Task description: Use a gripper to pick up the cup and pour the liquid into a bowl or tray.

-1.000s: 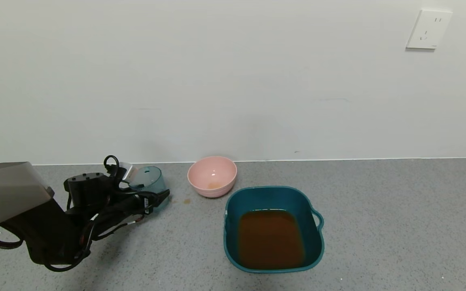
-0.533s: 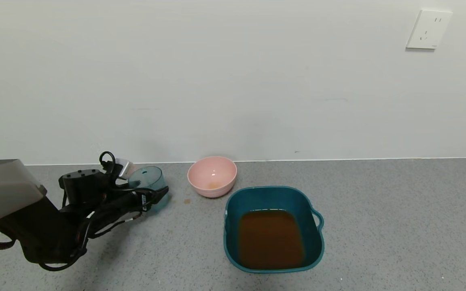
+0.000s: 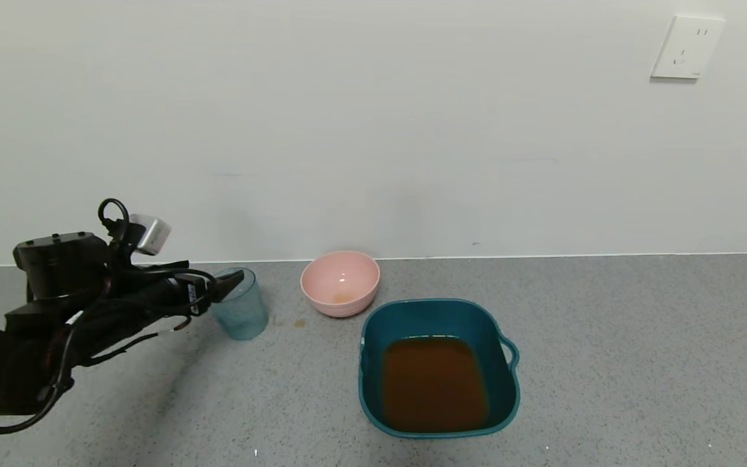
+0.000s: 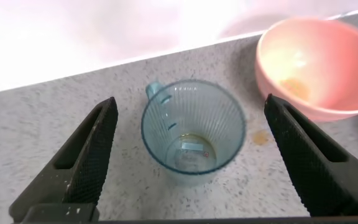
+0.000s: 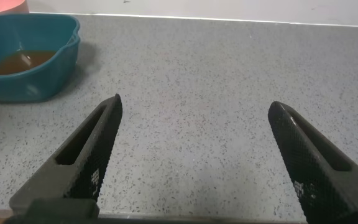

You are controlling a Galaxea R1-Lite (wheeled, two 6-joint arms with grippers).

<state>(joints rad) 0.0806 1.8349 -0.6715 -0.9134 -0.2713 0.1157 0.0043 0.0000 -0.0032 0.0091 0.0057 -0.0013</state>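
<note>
Cup (image 3: 241,311) stands upright and empty, liquid (image 3: 434,383) sits in the teal basin (image 3: 373,389), left gripper (image 4: 188,149) spread wide, so pouring looks finished, arm should retreat.

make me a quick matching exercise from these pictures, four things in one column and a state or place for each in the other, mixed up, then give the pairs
Things:
1. cup
2. teal basin
3. pink bowl
4. left gripper

States or places:
A. holds the pool of reddish-brown liquid
B. open, raised above the cup, not touching
C. upright on the counter, nearly empty
D. by the wall, a faint brownish trace inside

Pairs: 1-C, 2-A, 3-D, 4-B
</note>
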